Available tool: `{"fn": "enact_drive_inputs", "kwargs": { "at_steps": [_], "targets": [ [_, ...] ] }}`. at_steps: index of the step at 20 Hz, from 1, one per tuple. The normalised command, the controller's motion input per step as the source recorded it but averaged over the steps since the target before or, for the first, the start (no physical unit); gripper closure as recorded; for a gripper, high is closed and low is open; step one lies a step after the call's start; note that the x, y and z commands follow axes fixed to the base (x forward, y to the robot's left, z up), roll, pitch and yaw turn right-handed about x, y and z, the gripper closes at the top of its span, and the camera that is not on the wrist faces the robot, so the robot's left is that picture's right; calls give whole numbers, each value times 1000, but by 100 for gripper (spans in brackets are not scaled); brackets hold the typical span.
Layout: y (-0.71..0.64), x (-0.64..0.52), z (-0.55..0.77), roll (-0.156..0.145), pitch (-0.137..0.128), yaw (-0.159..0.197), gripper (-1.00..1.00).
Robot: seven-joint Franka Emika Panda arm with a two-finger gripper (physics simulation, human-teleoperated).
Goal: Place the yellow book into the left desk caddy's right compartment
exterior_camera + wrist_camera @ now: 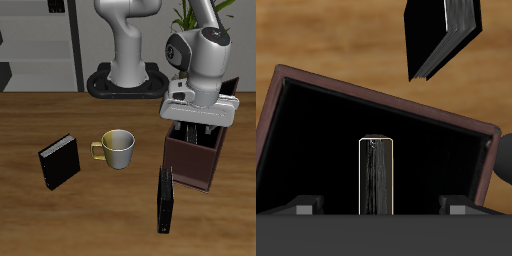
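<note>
The yellow book [375, 175] stands on edge inside the left desk caddy [195, 160], its pale grey page edges facing up with a thin tan outline. I cannot tell which compartment it is in, as no divider shows. The caddy's dark maroon rim [376, 95] frames a black interior. My gripper [200, 124] hangs straight over the caddy's opening with its fingers dipped just inside. In the wrist view the gripper [381, 208] is open, and its fingertips [302, 208] stand far apart on either side of the book without touching it. The exterior view hides most of the book.
A tall black book [166, 198] stands in front of the caddy and also shows in the wrist view [446, 35]. A cream mug [117, 148] and a black square book [60, 160] sit farther along the table. A blacker caddy [232, 86] stands behind the arm.
</note>
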Motion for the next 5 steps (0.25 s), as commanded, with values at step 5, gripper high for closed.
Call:
{"fn": "enact_drive_inputs", "kwargs": {
  "at_steps": [5],
  "targets": [
    [-58, -31, 91, -2, -12, -5, -100]
  ]
}}
